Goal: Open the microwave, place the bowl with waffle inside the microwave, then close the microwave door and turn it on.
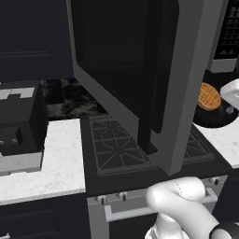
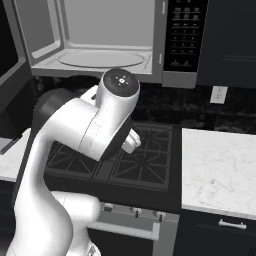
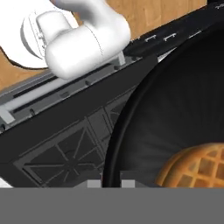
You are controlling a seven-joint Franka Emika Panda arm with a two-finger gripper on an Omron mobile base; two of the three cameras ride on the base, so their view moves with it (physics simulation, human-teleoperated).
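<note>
Right up against the hand camera sits the bowl with waffle (image 3: 175,131), its dark rim sweeping across the view and the orange-brown waffle (image 3: 197,168) tucked low in it. The gripper (image 3: 113,183) shows two small tips at the bottom edge, straddling the rim, so the jaws look clenched narrow on the bowl's edge, one tip inside and one outside.

From the left base view the bowl (image 1: 212,109) hangs off to the right of the stove, above the worktop (image 1: 226,140), with the white hand just beside it, so I judge it lifted rather than resting.

How will it handle? It looks rigid and light, a shallow hard dish, so the rim grip should hold, but a pinch at one edge lets the far side dip. The waffle lies loose and could slide if the bowl tilts. Keeping it level matters.

The microwave door (image 1: 140,79) stands swung wide open, its grey frame and black bar handle (image 1: 149,93) looming over the gas stove (image 1: 116,144). In the right base view the microwave (image 2: 100,35) shows its pale cavity with the round turntable (image 2: 100,59), and the button panel (image 2: 185,32) to its right. That floor is flat and roomy for the bowl.

A black boxy appliance (image 1: 21,123) sits on the left marble worktop (image 1: 56,158).
</note>
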